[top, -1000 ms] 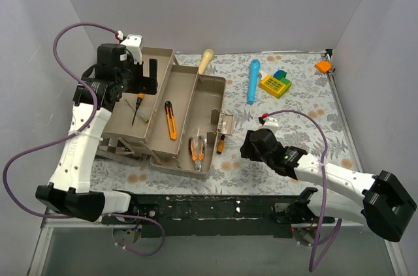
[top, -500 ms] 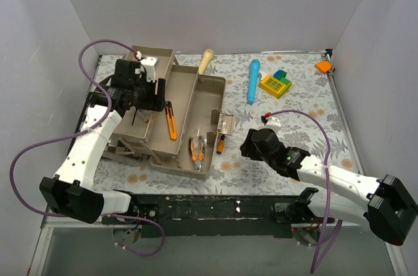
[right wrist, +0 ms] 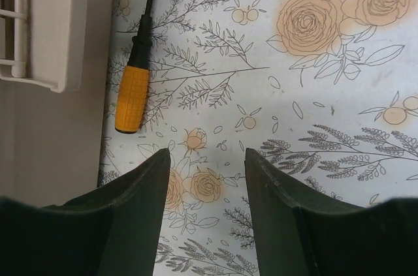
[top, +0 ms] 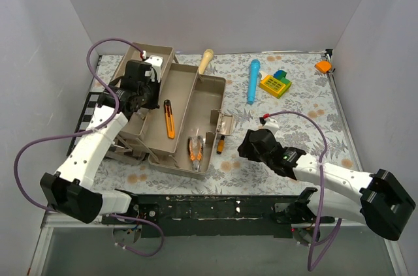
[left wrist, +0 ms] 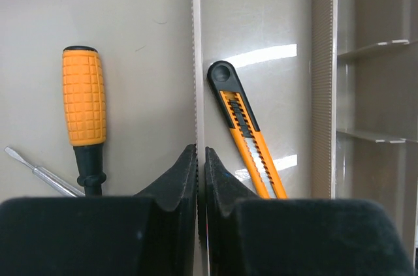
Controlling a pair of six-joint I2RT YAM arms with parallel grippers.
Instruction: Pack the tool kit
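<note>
The surface [top: 287,132], covered in a flower-print cloth, carried an open toolbox [top: 210,91] on its left half, with the tan trays folded out toward the left edge. The left arm reached over the box from the near left corner. The right arm lay low along the near edge, reaching toward the box's right side.

The left claw [left wrist: 201,153] was closed tight, its fingers [left wrist: 177,181] pressed on either side of the thin tray wall [left wrist: 195,61] that divided two compartments. The right claw [right wrist: 208,158] stood about half open and held nothing, hovering over bare cloth.

By the far edge lay a blue cylinder [top: 252,81], a yellow block [top: 275,83] just beside it, and a wooden handle [top: 206,61] by the box's far corner. A small orange thing [top: 322,65] sat in the far right corner.

In the middle tray lay an orange knife [left wrist: 245,139], just right of the pinched wall. Left of that wall lay a screwdriver [left wrist: 83,103] with an orange grip, and a thin steel blade [left wrist: 32,170] beside it. Orange-handled pliers [top: 195,149] rested in the tray nearest the right arm. A loose screwdriver [right wrist: 133,96] lay on the cloth just beside the box's right wall, a little ahead of the right claw's left finger.
</note>
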